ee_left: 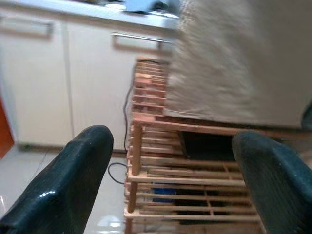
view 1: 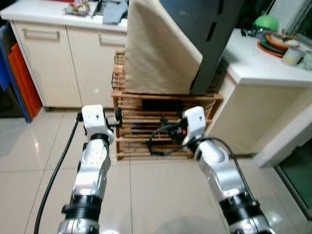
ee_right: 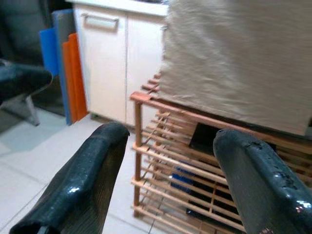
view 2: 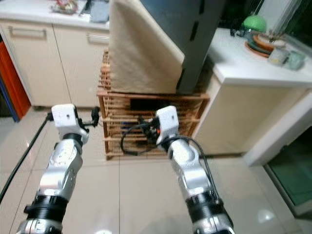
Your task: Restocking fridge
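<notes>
A dark grey fridge [view 1: 209,39] stands on a low wooden slatted rack [view 1: 146,105], with a beige cloth [view 1: 156,53] draped over its left side. Both my silver arms are raised in front of the rack. My left arm [view 1: 95,161] points at the rack's left end. My left gripper [ee_left: 175,146] is open with nothing between its fingers [ee_left: 83,165]. My right arm [view 1: 214,165] points at the rack's middle. My right gripper [ee_right: 173,141] is also open and holds nothing. A blue item [ee_right: 183,178] lies inside the rack.
Cream cabinets [view 1: 53,63] run behind the rack on the left. A white counter [view 1: 258,63] with dishes and a green lid [view 1: 266,22] stands on the right. Orange and blue boards [view 1: 22,78] lean at far left. A black cable [view 1: 58,165] trails over the tiled floor.
</notes>
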Tool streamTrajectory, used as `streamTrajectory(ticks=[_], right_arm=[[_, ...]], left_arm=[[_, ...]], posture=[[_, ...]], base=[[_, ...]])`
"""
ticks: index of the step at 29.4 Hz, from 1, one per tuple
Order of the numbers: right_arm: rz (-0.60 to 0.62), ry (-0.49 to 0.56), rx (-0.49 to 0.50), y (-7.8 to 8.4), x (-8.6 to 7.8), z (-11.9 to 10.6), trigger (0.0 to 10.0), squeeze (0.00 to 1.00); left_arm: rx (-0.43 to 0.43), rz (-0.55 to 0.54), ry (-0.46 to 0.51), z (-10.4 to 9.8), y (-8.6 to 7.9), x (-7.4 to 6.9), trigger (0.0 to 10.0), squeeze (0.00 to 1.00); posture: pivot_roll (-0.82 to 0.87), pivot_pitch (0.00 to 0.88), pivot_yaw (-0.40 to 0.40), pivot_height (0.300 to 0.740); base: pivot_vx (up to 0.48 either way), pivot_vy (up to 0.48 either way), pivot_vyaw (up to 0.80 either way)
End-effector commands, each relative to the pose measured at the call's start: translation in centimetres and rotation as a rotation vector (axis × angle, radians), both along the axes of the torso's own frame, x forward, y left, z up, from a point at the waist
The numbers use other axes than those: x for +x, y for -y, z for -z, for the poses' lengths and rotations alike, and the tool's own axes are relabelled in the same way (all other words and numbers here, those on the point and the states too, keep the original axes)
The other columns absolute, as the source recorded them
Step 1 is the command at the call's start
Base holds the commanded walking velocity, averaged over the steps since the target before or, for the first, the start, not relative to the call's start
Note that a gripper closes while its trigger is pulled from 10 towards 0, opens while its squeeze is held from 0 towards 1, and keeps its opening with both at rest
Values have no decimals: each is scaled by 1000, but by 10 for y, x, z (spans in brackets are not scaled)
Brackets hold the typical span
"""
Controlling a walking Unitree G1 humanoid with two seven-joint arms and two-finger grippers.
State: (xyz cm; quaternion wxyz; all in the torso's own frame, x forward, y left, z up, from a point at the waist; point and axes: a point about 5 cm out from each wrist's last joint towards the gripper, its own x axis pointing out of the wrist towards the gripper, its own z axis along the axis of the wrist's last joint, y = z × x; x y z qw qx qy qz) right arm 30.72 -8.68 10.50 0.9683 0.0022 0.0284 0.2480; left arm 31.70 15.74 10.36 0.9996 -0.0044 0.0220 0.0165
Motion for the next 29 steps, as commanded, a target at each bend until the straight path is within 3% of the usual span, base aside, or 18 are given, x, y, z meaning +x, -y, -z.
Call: streamTrajectory(ticks=[1,3,5,7,10,11,13,17,25,29], right_arm=[[42,17,-32,13,0,0,10000,227],[122,25,-47,34,-15,5,10000,227],[132,25,-49,37,-16,6,10000,227],[187,8,-60,52,-23,12,10000,235],[345,-36,-42,85,-29,21,10000,231],[345,-36,-42,85,-29,21,10000,231],[468,-76,-21,108,-30,28,10000,231],[454,-77,-57,113,-28,26,10000,239],[494,-72,-75,130,-9,16,10000,243],[476,-72,-94,130,-7,16,10000,243]], left_arm=[[22,71,11,-7,15,6,10000,0],[20,127,-17,-5,24,12,10000,0],[20,133,-17,-5,26,13,10000,0],[10,165,-18,-6,33,14,10000,0],[4,222,-20,-6,43,14,10000,0],[4,222,-20,-6,43,14,10000,0],[-46,215,-24,-2,37,15,10000,0],[-78,196,-11,-6,34,19,10000,0],[-112,147,40,-15,24,20,10000,0],[-105,136,41,-12,19,17,10000,0]], posture=[[-74,0,-12,740],[-124,0,59,740],[-124,0,59,740],[-167,0,102,740],[-190,0,106,740],[-190,0,106,740],[-196,0,93,740],[-180,0,48,740],[-156,0,-10,740],[-158,0,-22,740]], base=[[461,0,0],[465,0,0],[465,0,0],[463,0,0],[454,0,0],[439,0,0],[204,336,0],[0,480,0],[0,480,-788],[0,480,-791]])
